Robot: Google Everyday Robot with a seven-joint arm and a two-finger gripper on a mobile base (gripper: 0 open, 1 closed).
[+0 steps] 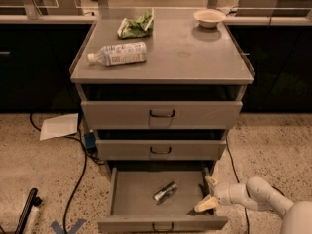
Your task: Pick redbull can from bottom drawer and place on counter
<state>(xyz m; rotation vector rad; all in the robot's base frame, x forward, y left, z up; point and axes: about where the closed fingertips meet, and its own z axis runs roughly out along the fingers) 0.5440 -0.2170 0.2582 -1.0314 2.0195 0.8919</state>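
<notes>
The redbull can (165,192) lies on its side in the middle of the open bottom drawer (127,199). My gripper (208,194) is at the drawer's right wall, to the right of the can and apart from it. Its two pale fingers (206,204) are spread open and hold nothing. The white arm reaches in from the lower right. The counter (195,52) is the grey cabinet top above the drawers.
On the counter lie a clear plastic bottle (118,54), a green bag (136,26) and a white bowl (209,17). The two upper drawers are shut. Cables (78,174) and a white paper (58,126) lie on the floor at left. A dark rod (27,211) stands lower left.
</notes>
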